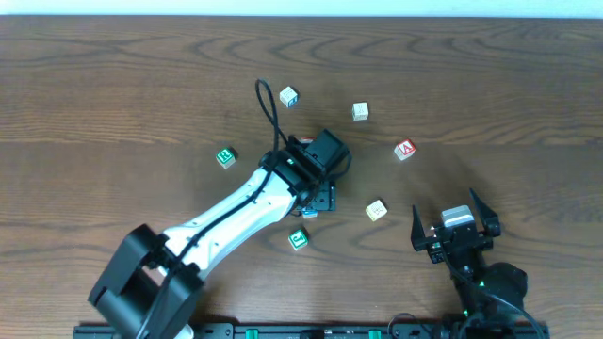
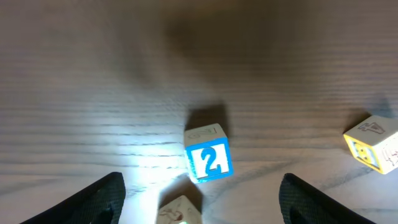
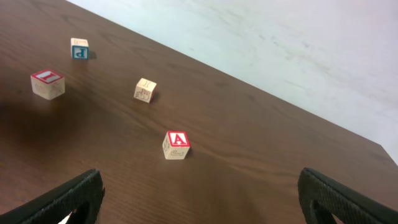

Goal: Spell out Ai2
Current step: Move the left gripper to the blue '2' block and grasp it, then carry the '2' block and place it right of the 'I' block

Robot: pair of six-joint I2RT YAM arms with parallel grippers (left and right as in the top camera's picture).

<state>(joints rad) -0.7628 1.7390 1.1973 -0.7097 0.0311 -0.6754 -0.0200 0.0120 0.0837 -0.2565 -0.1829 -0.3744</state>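
Hovering above the 2 block (image 2: 209, 158), the left gripper (image 2: 200, 186) holds its jaws wide apart and empty, the block lying between them near the middle of the table (image 1: 113, 75). Another block (image 2: 180, 213) sits just at its 6 o'clock and the 2 lies skewed to the jaws, so closing could pinch both or spin the 2. The A block (image 1: 404, 150) waits at 2 o'clock from it; the right gripper (image 1: 445, 207), at 3 o'clock, is likewise spread and empty.

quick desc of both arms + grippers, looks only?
Left arm: white link, black joints, with a black cable running along it and looping at the wrist. Right arm: all black, grey block at the wrist, small green light. Left gripper and right gripper: two black tapered fingers each.
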